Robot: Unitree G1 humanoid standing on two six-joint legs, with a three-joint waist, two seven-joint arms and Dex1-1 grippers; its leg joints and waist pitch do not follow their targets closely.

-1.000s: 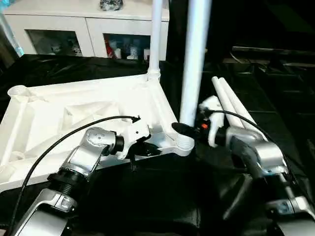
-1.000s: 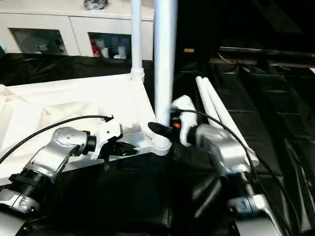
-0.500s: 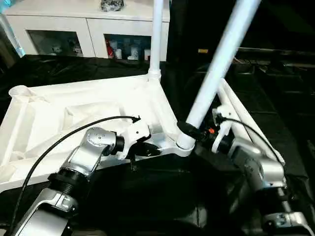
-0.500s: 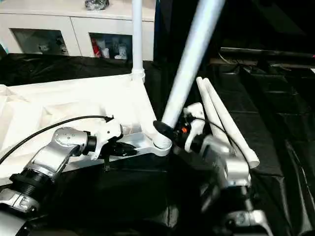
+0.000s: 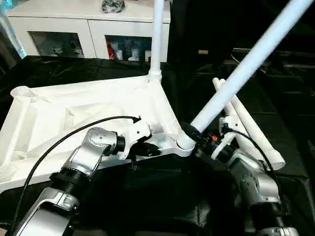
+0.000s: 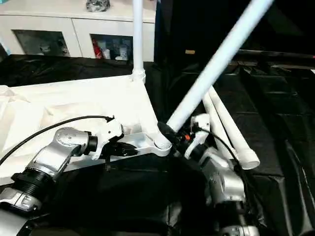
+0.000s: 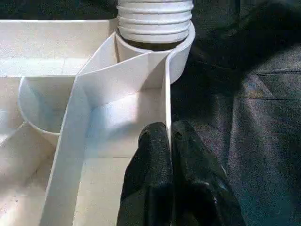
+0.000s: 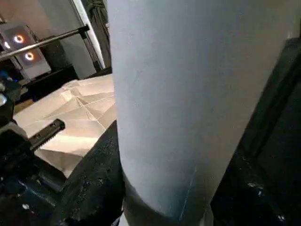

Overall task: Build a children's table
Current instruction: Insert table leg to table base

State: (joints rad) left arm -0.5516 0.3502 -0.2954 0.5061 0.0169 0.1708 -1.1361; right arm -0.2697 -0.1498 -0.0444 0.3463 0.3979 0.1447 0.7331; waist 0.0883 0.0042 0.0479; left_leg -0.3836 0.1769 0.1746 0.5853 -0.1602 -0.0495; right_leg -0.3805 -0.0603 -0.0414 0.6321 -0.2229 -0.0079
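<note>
The white table top (image 5: 98, 98) lies underside up on a black cover. One leg (image 5: 157, 34) stands upright in its far right corner socket. A second leg (image 5: 246, 64) leans steeply to the right, its threaded foot in the near right corner socket (image 5: 183, 143). My right gripper (image 5: 193, 132) is shut and rests against this leg just above the socket; in the right wrist view the leg (image 8: 188, 94) sits against one black finger (image 8: 94, 179). My left gripper (image 5: 152, 150) is shut on a thin rib of the top (image 7: 167, 94), a hand's width from that socket (image 7: 155, 28).
Two loose white legs (image 5: 251, 132) lie side by side on the black cover (image 5: 147, 196) to the right of the top, close behind my right forearm. A white cabinet with glass doors (image 5: 74, 24) stands at the back.
The leg against my right gripper has tipped from upright to a steep lean to the right, its foot staying at the socket. My right forearm has swung lower. The left arm has stayed still.
</note>
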